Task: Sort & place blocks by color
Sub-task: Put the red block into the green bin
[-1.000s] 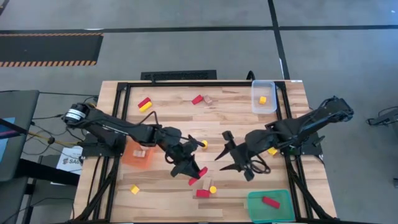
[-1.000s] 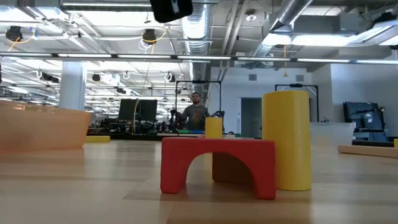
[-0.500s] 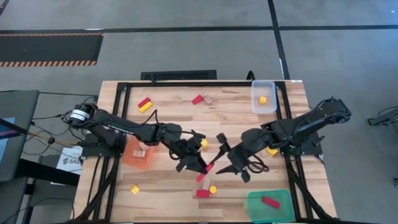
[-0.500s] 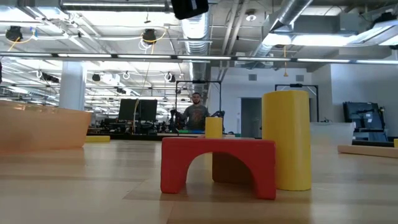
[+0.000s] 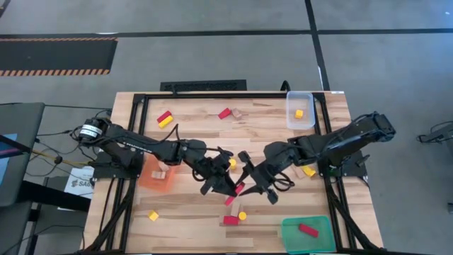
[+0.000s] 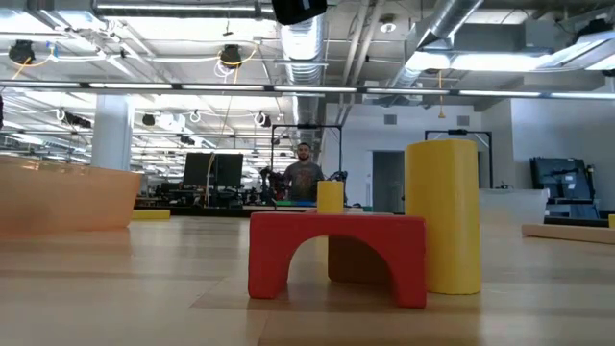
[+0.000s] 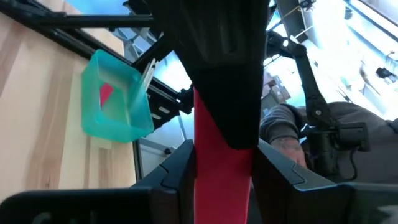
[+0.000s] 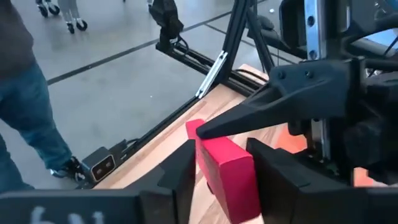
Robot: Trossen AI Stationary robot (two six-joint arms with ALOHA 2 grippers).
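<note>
- The red bar block [image 5: 239,189] is up off the counter [image 5: 191,142] near its middle, clenched between the fingers [image 7: 177,177] of the left gripper [image 5: 230,190].
- The right gripper [image 5: 246,183] meets it from the other side. Its fingers [image 8: 180,171] stand released on either side of the same block's free end, with a sliver of gap on 1 side.
- Just beside this, on the counter, a red arch block [image 5: 231,220] stands with a yellow cylinder [image 5: 242,214] next to it. In the low view, a light wood piece shows through the arch.
- A yellow block [image 5: 232,163] lies near the left gripper and another yellow block [image 5: 309,171] lies under the right arm.
- At the far edge are a red and yellow pair [image 5: 164,117], a red block [image 5: 224,112] and a wood block [image 5: 238,112]. 1 yellow cube [image 5: 153,215] lies at the near left.
- The orange tray [image 5: 150,185] holds 2 wood blocks [image 5: 159,173], the clear tray [image 5: 289,105] a yellow cube [image 5: 299,113] and the green tray [image 5: 287,234] a red block [image 5: 306,229].
- A white label [image 5: 81,185] beside the counter has lettering too small to read.
- A person [image 6: 304,175] stands far back in the room.
</note>
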